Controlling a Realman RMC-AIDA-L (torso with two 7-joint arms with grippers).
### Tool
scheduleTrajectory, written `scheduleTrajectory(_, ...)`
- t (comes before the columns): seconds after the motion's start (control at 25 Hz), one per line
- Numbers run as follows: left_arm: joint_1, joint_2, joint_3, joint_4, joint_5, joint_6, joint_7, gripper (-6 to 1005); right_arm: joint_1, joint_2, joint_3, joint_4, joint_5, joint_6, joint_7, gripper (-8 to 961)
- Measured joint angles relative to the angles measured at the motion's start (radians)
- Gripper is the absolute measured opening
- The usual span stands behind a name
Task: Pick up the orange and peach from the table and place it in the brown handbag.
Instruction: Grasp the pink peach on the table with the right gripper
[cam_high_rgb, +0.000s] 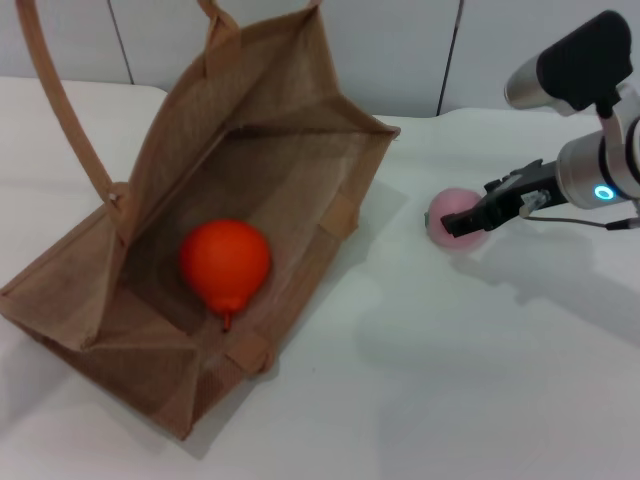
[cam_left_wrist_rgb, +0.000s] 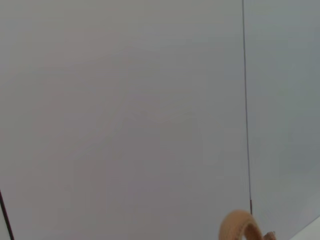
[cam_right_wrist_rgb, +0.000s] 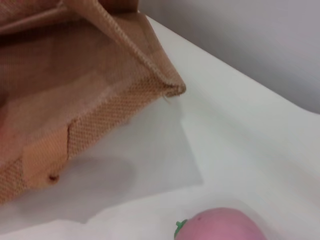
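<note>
**A bare robot test station**

A plain white bench stands against blank pale wall panels with thin dark seams. A robot arm reaches over it, with only a jute bag and toy-like fruit laid out: a lab setup.

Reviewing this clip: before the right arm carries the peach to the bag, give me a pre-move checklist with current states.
1. Orange already inside the brown handbag: ok.
2. Right gripper at the peach on the table: ok.
3. Fingers firmly closed on the peach: cannot tell.
4. Bag mouth open toward the peach: ok.
5. Table between peach and bag free of obstacles: ok.
6. Left gripper out of the way: ok.
</note>
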Motion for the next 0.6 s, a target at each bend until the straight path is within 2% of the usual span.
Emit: scheduleTrajectory(0.6, -0.02, 0.0, 0.017, -0.01, 0.009, -0.003, 0.0, 120, 0.027, 0.006, -0.011, 0.061, 0.022, -0.035, 0.0, 809)
